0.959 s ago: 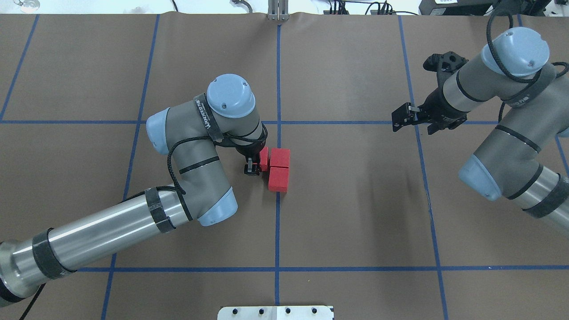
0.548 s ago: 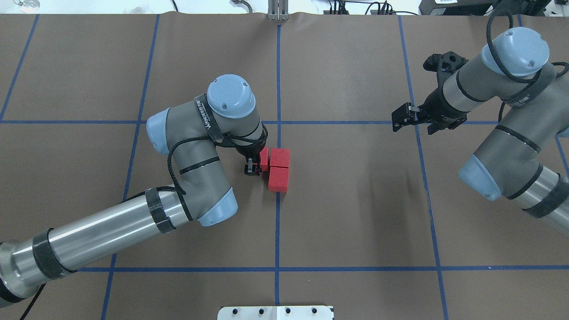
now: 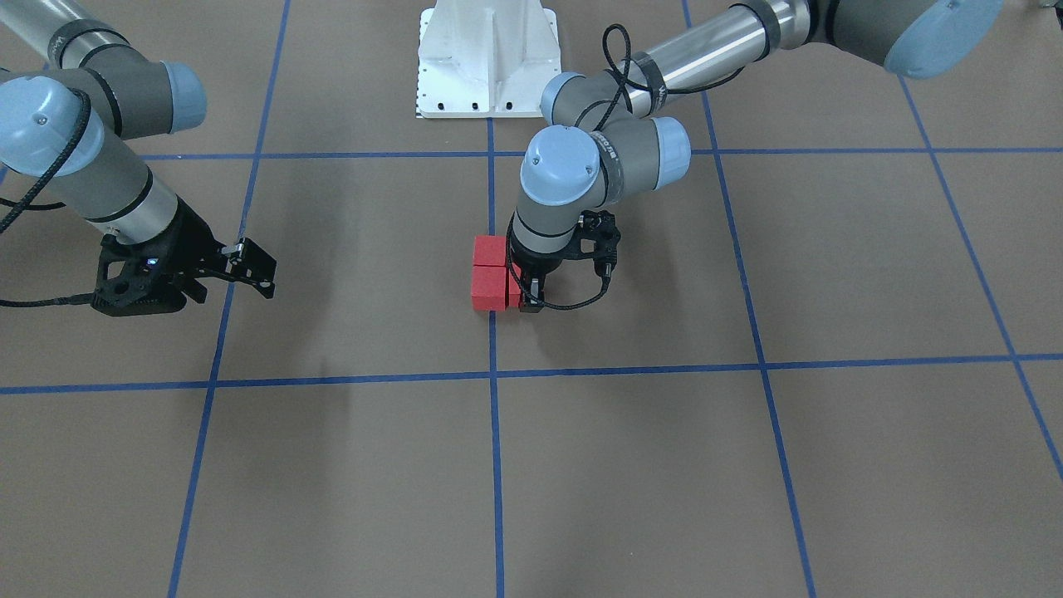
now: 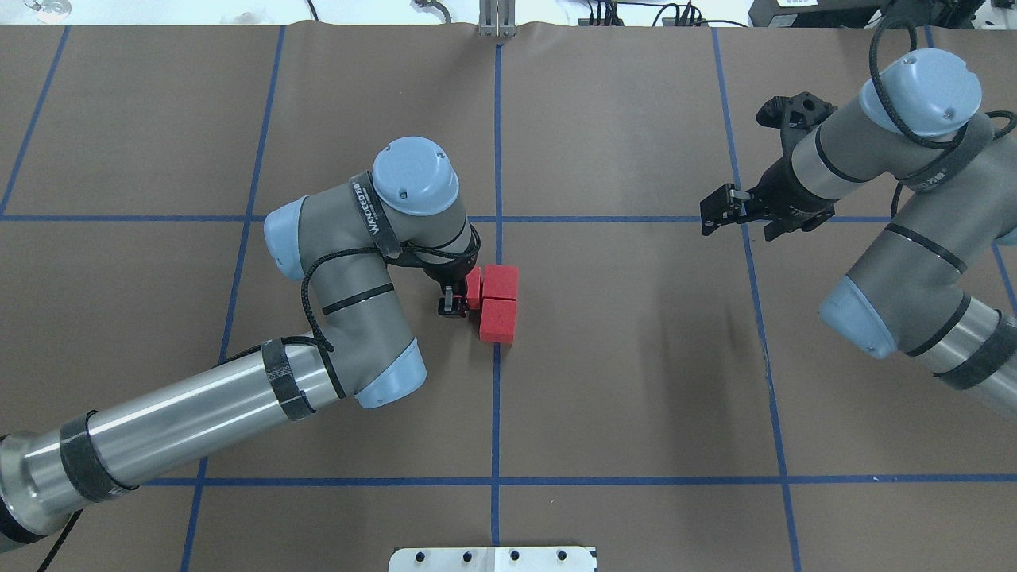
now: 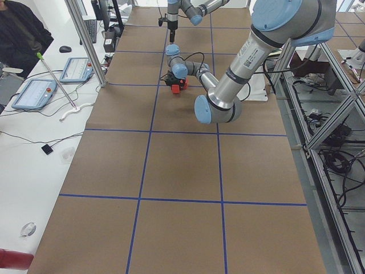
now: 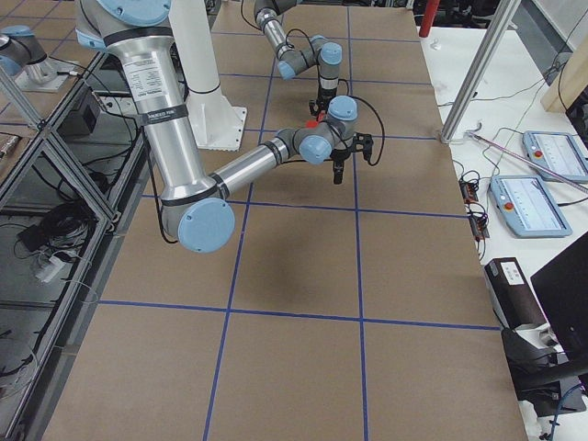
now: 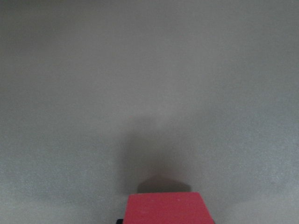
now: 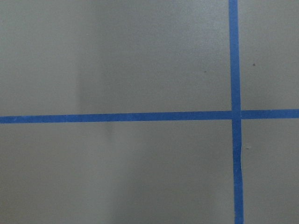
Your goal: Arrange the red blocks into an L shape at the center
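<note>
Red blocks (image 3: 490,270) lie on the brown table cover (image 3: 747,465) on the centre grid line in the front-facing view. Two sit edge to edge on the blue tape line (image 3: 496,432), and the third is half hidden behind the left gripper (image 3: 531,295), whose wrist overhangs it. The white base plate (image 3: 486,58) stands well behind. In the overhead view the third block touches the far block's left side, completing an L. The left gripper straddles it, and its fingers press it. The right gripper (image 4: 719,210) hangs well apart, fingers spread and empty, with bare cover between. The left side view shows cables and tablets (image 5: 74,68) beyond the table edge. The right side view shows open cover nearer the camera. The left wrist view shows one block at the bottom edge, and the right wrist view shows only crossing tape.
</note>
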